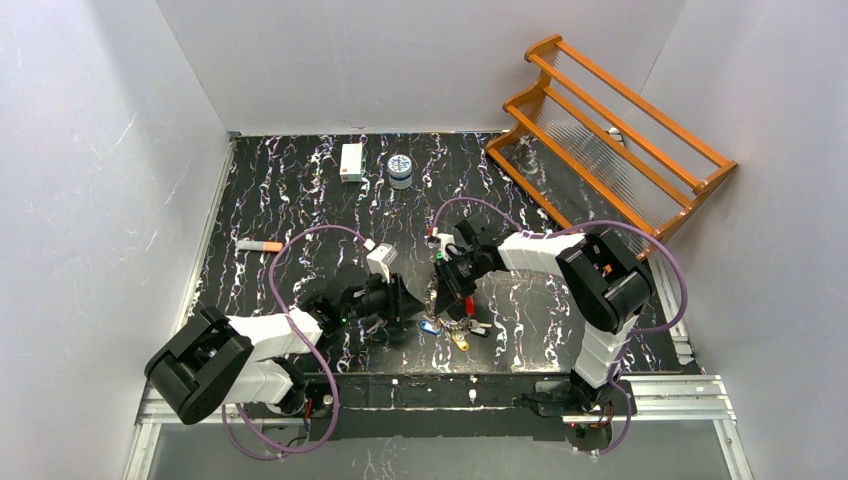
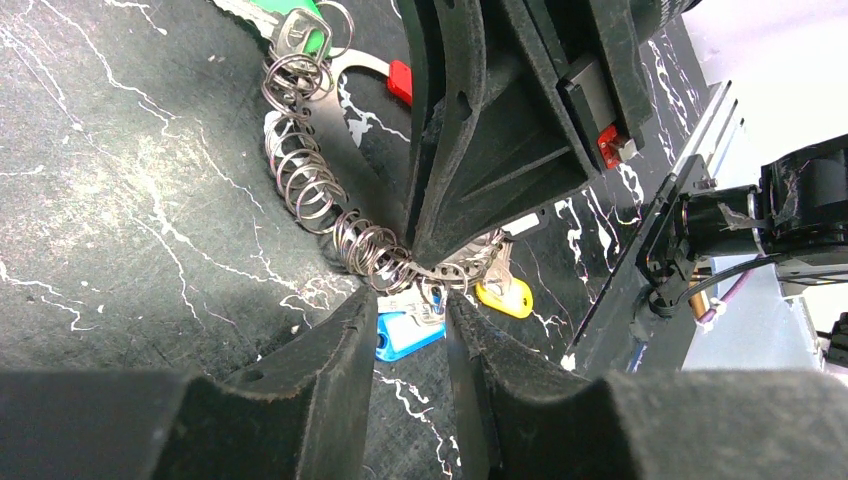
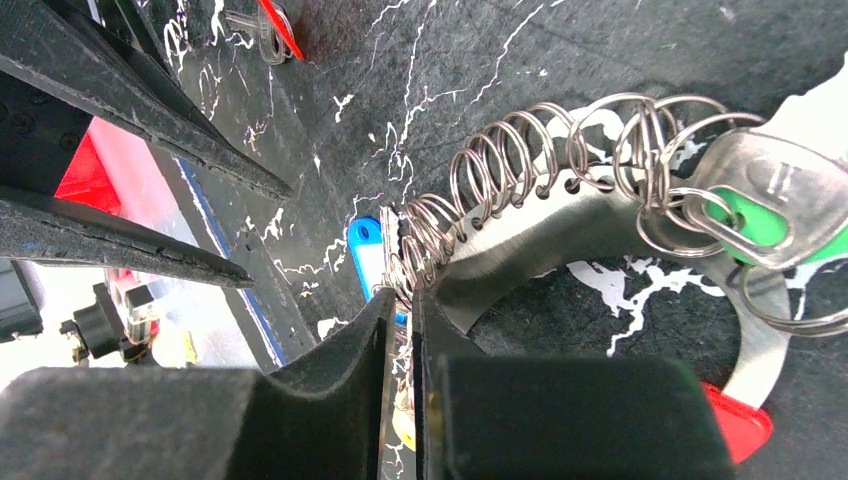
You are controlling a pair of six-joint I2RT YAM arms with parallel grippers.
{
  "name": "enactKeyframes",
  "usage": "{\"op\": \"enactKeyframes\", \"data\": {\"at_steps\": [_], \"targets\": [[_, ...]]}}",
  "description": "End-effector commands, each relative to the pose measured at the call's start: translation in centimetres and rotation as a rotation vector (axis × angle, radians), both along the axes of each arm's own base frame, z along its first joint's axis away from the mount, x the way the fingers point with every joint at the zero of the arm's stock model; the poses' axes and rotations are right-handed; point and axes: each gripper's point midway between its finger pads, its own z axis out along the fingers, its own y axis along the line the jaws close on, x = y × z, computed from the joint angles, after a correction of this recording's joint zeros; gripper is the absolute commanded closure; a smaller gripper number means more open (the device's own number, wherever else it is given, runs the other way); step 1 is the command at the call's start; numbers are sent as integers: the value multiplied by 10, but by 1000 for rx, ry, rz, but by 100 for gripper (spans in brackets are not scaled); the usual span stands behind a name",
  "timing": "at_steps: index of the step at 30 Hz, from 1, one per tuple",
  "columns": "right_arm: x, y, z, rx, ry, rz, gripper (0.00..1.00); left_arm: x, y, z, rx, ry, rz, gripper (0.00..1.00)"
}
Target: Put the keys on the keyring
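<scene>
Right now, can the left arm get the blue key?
Probably yes. The blue key lies just ahead of the open fingertips of the left gripper, with nothing between. The right gripper, pinching the keyring right beside it, crowds the spot though.

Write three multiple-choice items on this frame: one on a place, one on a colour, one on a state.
1. Where is the wooden rack?
A. far right corner
B. near left corner
C. between the two arms

2. What colour is the key tag seen in the gap of the left gripper?
A. pink
B. blue
C. black

3. How does the right gripper stand?
A. wide open, touching nothing
B. out of every view
C. nearly shut, pinching the keyring

Key: 1 A, the top view shows it far right. 2 B, the left wrist view shows blue between the fingers. 3 C, its own view shows the fingers squeezed on the end of the ring coil.
</scene>
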Motion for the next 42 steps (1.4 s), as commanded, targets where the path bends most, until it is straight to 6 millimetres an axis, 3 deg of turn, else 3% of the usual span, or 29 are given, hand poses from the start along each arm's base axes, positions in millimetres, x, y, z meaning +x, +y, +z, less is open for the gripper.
{"op": "enactKeyframes", "data": {"at_steps": [1,9,19,28,36,42], "targets": [[-4,7,12,42,-6,50,82,0,0,-1,-5,-2,-7,71],[-7,7,17,51,-18,68,85,0,0,-4,-2,4,-8,71],[-16,11,28,95,-34,118,76,-1,0,-5,-1,6,-10,71],[-17,11,28,88,-53,126,77,-2,2,-5,-5,2,-7,72],[-3,9,44,87,-176,81,56,-5,4,0,-10,-30,-19,72],[4,3,51,98,-292,66,50,-9,2,8,-20,-80,-72,72]]}}
